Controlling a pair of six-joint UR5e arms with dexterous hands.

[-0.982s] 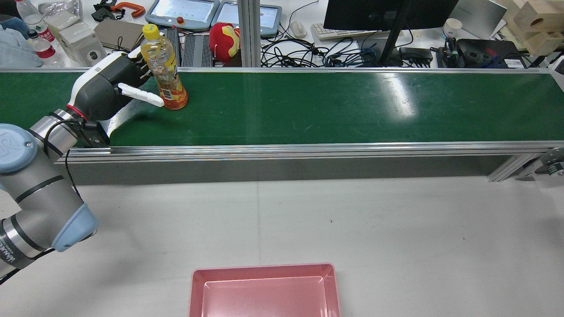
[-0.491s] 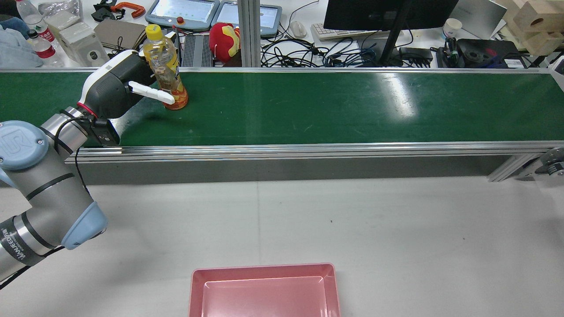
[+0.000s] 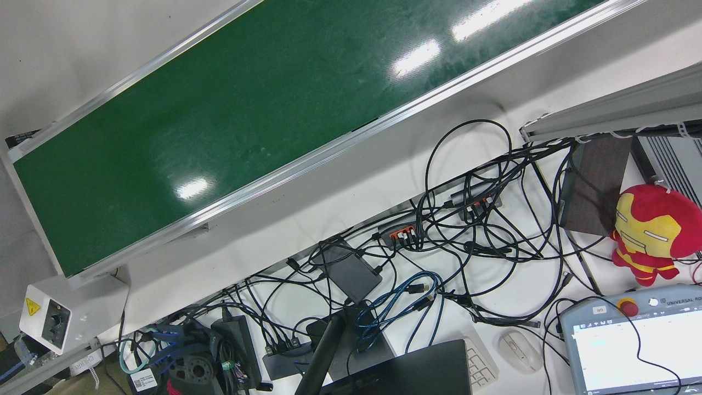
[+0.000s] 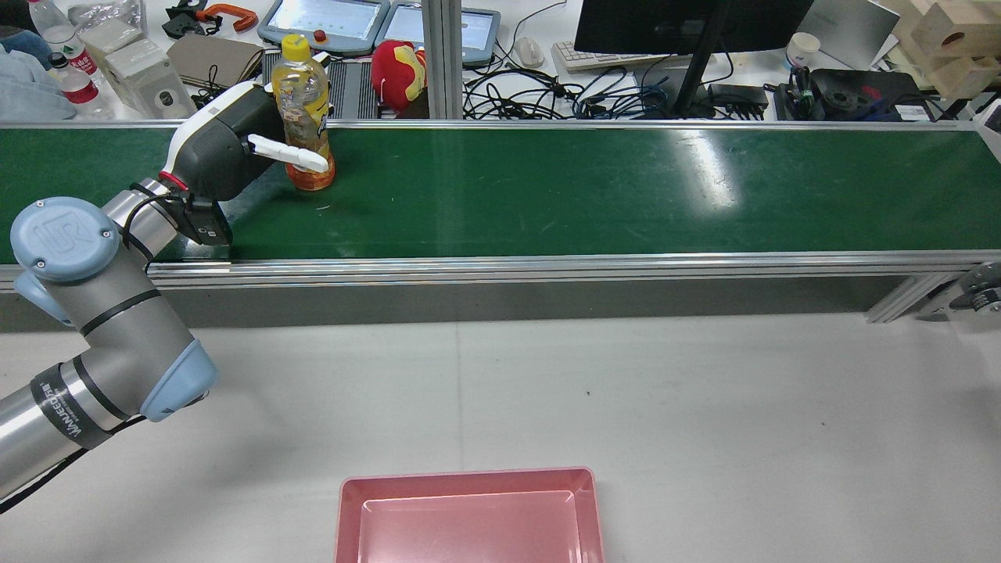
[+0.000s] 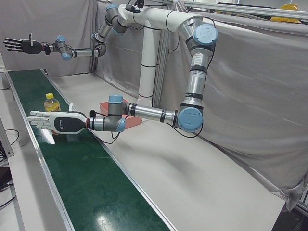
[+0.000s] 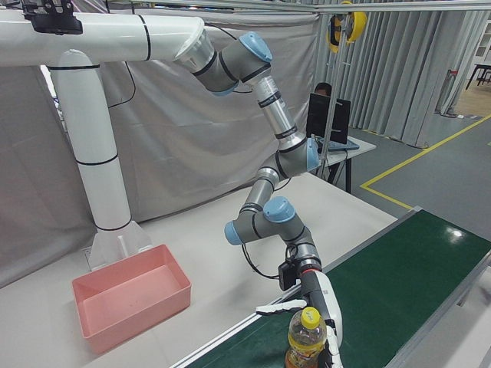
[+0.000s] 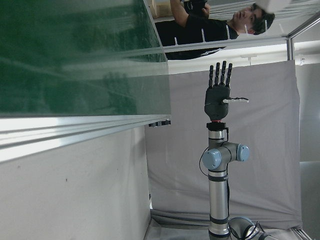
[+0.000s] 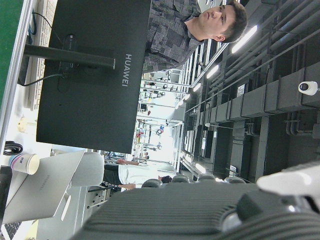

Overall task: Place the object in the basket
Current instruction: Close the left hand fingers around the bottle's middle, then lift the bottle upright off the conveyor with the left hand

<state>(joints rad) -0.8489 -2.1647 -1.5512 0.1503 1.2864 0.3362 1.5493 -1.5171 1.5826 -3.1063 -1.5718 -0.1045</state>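
Centrally, a green conveyor belt (image 4: 547, 191) with aluminium side rails runs the width of the station and carries bright ceiling glare on its surface. The bottle (image 4: 306, 117), yellow-capped and filled with orange drink, stands upright on the belt near its far rail, toward the left of the rear view. The left hand (image 4: 223, 148) lies level beside the bottle with its fingers straight and spread, not clenched; its thumb (image 4: 293, 156) crosses in front of the bottle's lower part. Whether any finger touches the bottle cannot be told. In the right-front view the bottle (image 6: 307, 337) sits between the thumb and the palm of the same hand (image 6: 326, 310).

The right hand (image 5: 21, 45) is held high over the far end of the belt, well apart from the bottle, fingers extended and holding nothing.

The pink basket (image 4: 469, 481) rests on the pale grey table (image 4: 704, 407) on the robot's side of the belt, empty, well apart from the bottle. Grey curtains (image 5: 240, 96) enclose the station behind the white pedestal (image 5: 147, 62). Beyond the belt, a bench holds tangled cables (image 3: 466, 219), a monitor (image 4: 688, 23), teach pendants (image 4: 324, 19) and a red-and-yellow plush toy (image 3: 650, 227).
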